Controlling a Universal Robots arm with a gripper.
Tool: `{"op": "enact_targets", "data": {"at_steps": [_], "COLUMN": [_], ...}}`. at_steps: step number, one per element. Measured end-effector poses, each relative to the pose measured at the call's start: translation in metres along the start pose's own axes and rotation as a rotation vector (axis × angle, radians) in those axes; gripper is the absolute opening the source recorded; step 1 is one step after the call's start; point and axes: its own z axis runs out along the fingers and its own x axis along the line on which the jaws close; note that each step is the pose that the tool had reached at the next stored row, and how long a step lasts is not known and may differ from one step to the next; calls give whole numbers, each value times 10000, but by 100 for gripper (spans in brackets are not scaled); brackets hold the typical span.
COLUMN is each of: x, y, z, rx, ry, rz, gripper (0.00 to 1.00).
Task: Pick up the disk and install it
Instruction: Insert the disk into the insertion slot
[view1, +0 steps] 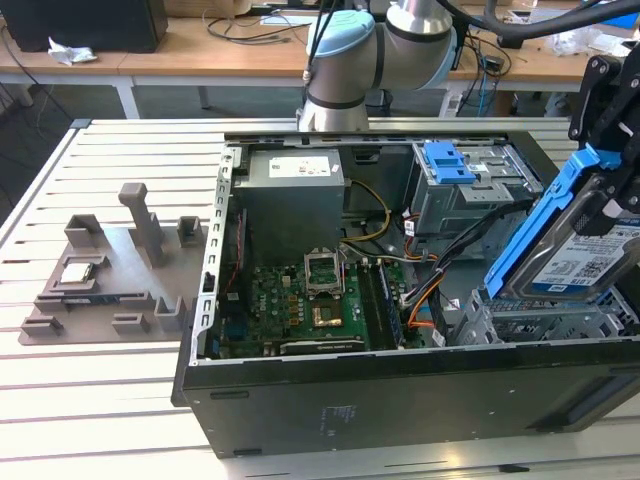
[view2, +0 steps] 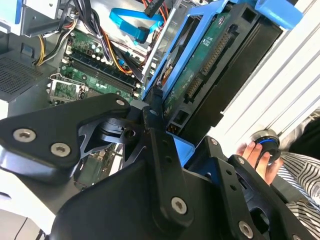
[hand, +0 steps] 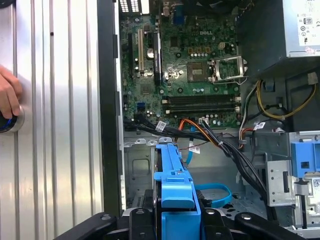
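Observation:
The disk (view1: 585, 255) is a silver drive with a white-and-blue label in a blue plastic carrier. It hangs steeply tilted above the grey drive cage (view1: 520, 320) at the exterior view's right end of the open computer case. My black gripper (view1: 608, 200) is shut on its upper end. In the second wrist view the disk's green circuit-board underside (view2: 210, 75) faces the camera, and a black finger (view2: 156, 117) presses on the carrier's edge. In the first wrist view the blue carrier (hand: 175, 185) runs edge-on from my gripper (hand: 175, 222) toward the empty bay (hand: 140, 165).
The case (view1: 400, 400) lies open on a slatted table, with the motherboard (view1: 310, 300), power supply (view1: 295, 195) and loose cables (hand: 210, 137) inside. A blue caddy (view1: 450, 160) tops the grey drive bay. A grey fixture tray (view1: 110, 270) lies beside the case. A person's hand (hand: 7, 97) rests on a round knob.

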Motion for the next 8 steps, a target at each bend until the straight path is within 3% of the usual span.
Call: {"op": "enact_targets", "data": {"at_steps": [8], "x": [0], "y": [-14], "z": [54], "rx": [-8], "ry": [1], "rz": [0], "gripper": [37]}}
